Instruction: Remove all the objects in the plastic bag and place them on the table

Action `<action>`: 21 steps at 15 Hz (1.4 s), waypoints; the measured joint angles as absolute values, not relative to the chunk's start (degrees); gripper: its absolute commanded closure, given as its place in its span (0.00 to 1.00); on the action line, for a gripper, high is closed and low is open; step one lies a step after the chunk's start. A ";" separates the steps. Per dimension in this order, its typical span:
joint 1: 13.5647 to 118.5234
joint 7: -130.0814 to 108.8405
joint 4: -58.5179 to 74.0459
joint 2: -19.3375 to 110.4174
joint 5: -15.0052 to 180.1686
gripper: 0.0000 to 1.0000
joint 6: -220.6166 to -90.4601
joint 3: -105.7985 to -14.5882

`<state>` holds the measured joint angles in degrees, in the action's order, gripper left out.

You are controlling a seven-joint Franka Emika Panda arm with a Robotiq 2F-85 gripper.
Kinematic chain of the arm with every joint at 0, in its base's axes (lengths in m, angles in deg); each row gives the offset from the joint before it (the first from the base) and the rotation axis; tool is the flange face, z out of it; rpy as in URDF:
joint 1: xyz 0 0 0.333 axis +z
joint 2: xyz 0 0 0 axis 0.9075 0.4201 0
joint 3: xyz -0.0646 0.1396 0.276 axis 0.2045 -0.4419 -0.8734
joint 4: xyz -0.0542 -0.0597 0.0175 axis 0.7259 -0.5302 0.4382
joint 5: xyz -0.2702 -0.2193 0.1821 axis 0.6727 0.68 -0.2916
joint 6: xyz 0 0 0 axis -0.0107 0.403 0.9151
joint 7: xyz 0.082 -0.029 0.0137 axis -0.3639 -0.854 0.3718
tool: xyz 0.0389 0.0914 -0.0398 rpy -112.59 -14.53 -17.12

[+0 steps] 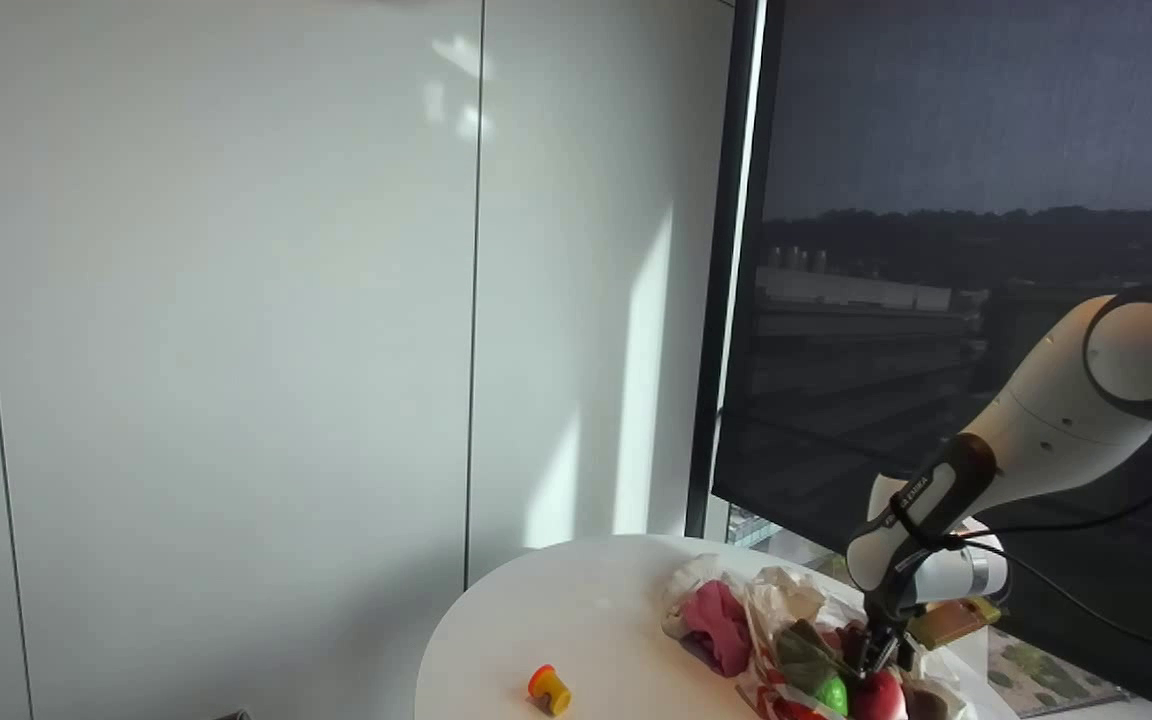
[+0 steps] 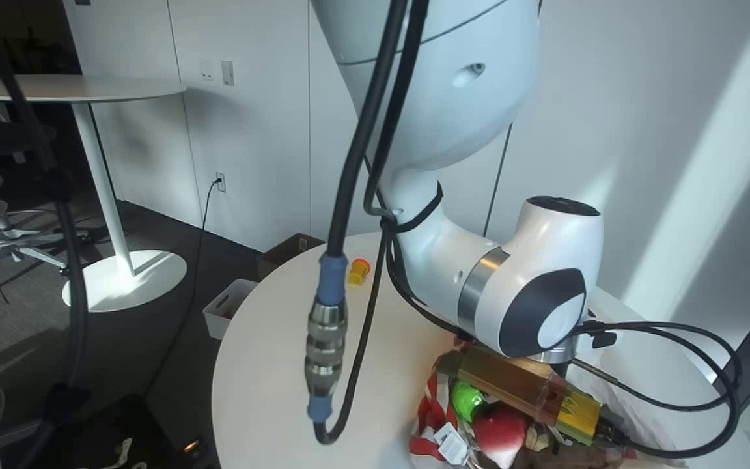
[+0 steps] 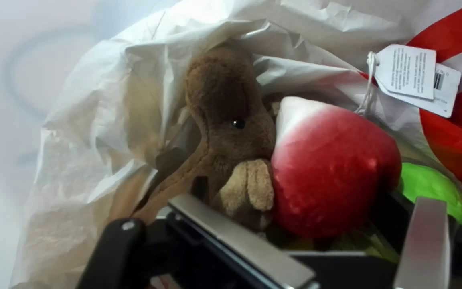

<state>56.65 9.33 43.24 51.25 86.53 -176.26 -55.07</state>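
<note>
Nestling in a crinkled plastic bag (image 3: 146, 96), rosy red-and-white toy (image 3: 335, 172), fuzzy brown plush (image 3: 221, 144), bright green toy (image 3: 431, 186), fingers (image 3: 424, 239) spread apart

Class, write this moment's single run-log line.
gripper: open, at bag; inside: brown toy, red toy, green toy; table: yellow tub; emptying: unfinished

White wall panels (image 1: 236, 300) stood in both exterior views, sun streaks (image 1: 644, 400) on them. Dark window shade (image 1: 936, 120) was down, hill ridge (image 1: 986, 237) visible through it. Background had a pedestal table (image 2: 114, 88), wheeled chair base (image 2: 7, 240) near it, wall outlet (image 2: 221, 184) with black cord (image 2: 200, 241) trailing down. Brown box (image 2: 284, 247) sat near light plastic bin (image 2: 217, 324).
</note>
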 measured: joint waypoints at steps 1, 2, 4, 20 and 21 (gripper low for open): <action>56.44 9.27 42.55 52.16 86.47 0.25 -176.26 -55.20; 56.16 9.26 41.81 52.97 86.35 0.25 -176.26 -55.38; 55.32 9.26 40.54 54.24 86.01 0.42 -176.21 -55.95; 55.20 5.00 43.04 46.75 91.32 0.91 -174.10 -55.08; 56.37 3.05 44.82 43.93 93.98 0.91 -173.81 -53.99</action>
